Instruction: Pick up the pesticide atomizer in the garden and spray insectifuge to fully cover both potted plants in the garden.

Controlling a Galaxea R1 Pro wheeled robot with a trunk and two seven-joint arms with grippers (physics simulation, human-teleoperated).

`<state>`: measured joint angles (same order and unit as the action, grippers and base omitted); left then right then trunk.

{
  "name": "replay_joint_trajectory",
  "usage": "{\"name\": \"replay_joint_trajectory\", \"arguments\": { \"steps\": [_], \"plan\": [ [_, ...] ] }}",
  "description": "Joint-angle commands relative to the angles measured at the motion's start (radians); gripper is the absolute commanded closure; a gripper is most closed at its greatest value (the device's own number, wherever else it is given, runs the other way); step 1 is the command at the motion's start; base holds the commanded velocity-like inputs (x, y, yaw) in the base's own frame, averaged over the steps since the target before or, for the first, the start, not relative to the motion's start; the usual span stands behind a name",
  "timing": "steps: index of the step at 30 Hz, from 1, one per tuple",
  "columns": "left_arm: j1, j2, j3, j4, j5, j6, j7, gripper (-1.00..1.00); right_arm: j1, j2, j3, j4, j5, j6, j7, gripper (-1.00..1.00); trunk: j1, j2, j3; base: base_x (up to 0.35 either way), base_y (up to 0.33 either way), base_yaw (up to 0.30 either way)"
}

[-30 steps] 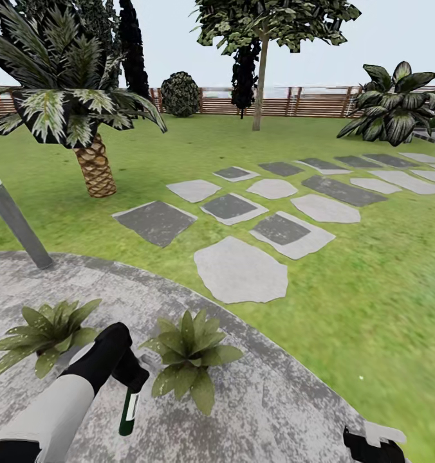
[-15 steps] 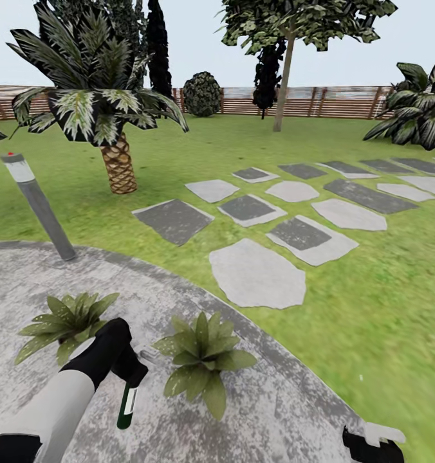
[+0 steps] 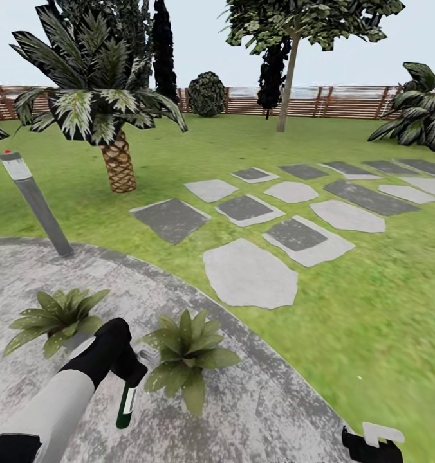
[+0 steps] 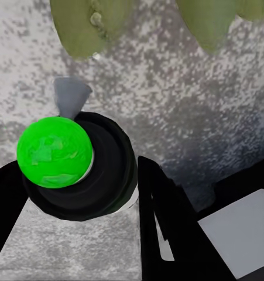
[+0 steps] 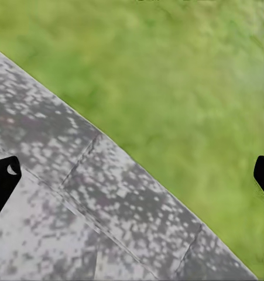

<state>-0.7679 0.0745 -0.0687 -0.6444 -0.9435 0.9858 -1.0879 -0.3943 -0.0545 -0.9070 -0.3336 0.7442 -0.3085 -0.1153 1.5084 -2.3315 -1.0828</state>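
My left gripper (image 3: 132, 379) is shut on the pesticide atomizer (image 3: 125, 406), a slim dark-green bottle with a white label that hangs downward over the round patio. It sits between the two potted plants, one (image 3: 54, 313) to its left and one (image 3: 184, 357) just to its right. In the left wrist view the atomizer's bright green tip (image 4: 54, 151) faces the camera, and black fingers (image 4: 167, 222) flank the bottle. Olive leaves (image 4: 85, 26) lie beyond it. My right gripper (image 3: 372, 442) is low at the patio's edge. In the right wrist view the gripper (image 5: 132, 175) is open and holds nothing.
The grey paved patio (image 3: 262, 399) borders the garden lawn (image 3: 372, 289). Stepping stones (image 3: 249, 273) lead away to the right. A grey bollard lamp (image 3: 37, 206) and a palm (image 3: 118, 164) stand at the left. A slatted wooden fence (image 3: 346, 103) closes the back.
The whole view has shifted, so the camera moved: both potted plants and the stones sit slightly further left than half a second ago. The left gripper still holds the atomizer in the same pose.
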Motion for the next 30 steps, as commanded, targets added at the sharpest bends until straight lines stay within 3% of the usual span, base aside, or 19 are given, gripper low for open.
{"name": "replay_joint_trajectory", "arguments": {
  "steps": [1,11,16,20,24,30],
  "plan": [
    [-0.001,0.001,-0.003,-0.001,-0.009,0.005,-0.01,1.0,-0.001,0.0,-0.007,0.002,0.011,-0.005,-0.003,-1.0,0.0,0.0,-0.001,-0.146,-0.271,0.25],
    [0.008,-0.001,-0.003,0.001,-0.01,0.006,-0.009,1.0,-0.001,0.001,-0.007,0.001,0.011,-0.004,-0.003,-1.0,0.0,0.0,-0.001,-0.111,-0.27,0.265],
    [0.015,0.002,0.0,0.003,-0.01,0.005,-0.009,1.0,-0.001,-0.003,-0.008,0.001,0.012,-0.006,-0.001,-1.0,0.0,0.0,-0.001,0.042,-0.274,0.049],
    [0.019,0.024,0.003,0.008,-0.011,0.006,-0.008,1.0,-0.001,-0.007,-0.009,0.001,0.012,-0.006,-0.001,-1.0,0.0,0.0,-0.001,0.109,-0.162,0.002],
    [0.04,0.066,0.003,0.016,-0.012,0.007,-0.002,1.0,-0.001,-0.003,-0.007,0.0,0.01,-0.006,-0.001,-1.0,0.0,0.0,-0.001,0.012,-0.013,0.001],
    [0.082,0.069,0.003,0.017,-0.013,0.003,0.003,1.0,-0.001,-0.004,-0.008,-0.001,0.008,-0.007,-0.003,-1.0,0.0,0.0,-0.006,0.001,-0.001,0.133]
  ]
}}
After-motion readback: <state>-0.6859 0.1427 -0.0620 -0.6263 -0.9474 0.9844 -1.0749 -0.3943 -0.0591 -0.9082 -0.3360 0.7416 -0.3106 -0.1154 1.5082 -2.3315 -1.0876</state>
